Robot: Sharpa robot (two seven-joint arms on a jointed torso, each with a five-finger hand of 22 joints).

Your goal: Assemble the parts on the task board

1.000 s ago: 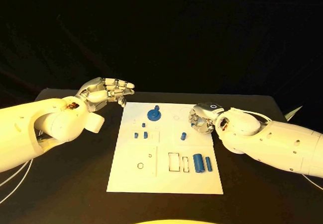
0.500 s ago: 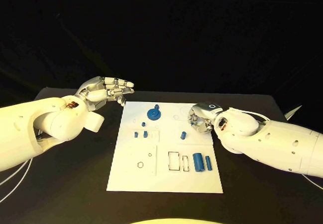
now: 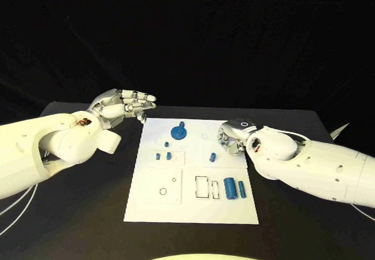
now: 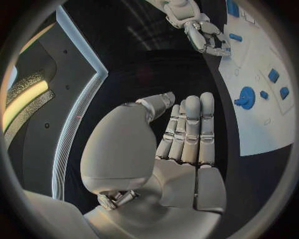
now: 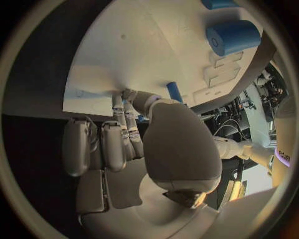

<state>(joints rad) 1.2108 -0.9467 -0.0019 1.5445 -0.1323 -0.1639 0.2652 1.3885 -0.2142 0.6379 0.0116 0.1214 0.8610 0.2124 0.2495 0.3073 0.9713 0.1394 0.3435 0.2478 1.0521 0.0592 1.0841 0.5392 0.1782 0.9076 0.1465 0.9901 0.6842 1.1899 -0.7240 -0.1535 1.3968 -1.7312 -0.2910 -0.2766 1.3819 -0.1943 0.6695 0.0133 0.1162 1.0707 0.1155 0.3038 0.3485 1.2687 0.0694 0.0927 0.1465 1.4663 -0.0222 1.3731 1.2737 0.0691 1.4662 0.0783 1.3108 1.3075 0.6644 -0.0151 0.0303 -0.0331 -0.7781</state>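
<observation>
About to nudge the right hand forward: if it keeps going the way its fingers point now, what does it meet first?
Probably the small blue peg right by its fingertips on the task board. The right hand is already at the board's edge; depth is hard to judge.

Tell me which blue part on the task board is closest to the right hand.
The small blue peg just beside the right hand, near the board's right edge. The gear-like part and large cylinder lie farther off.

White task board (image 3: 155,206) lies flat — small blue parts (image 3: 231,188) scattered on it.

Black table (image 3: 84,206), dark backdrop behind
</observation>
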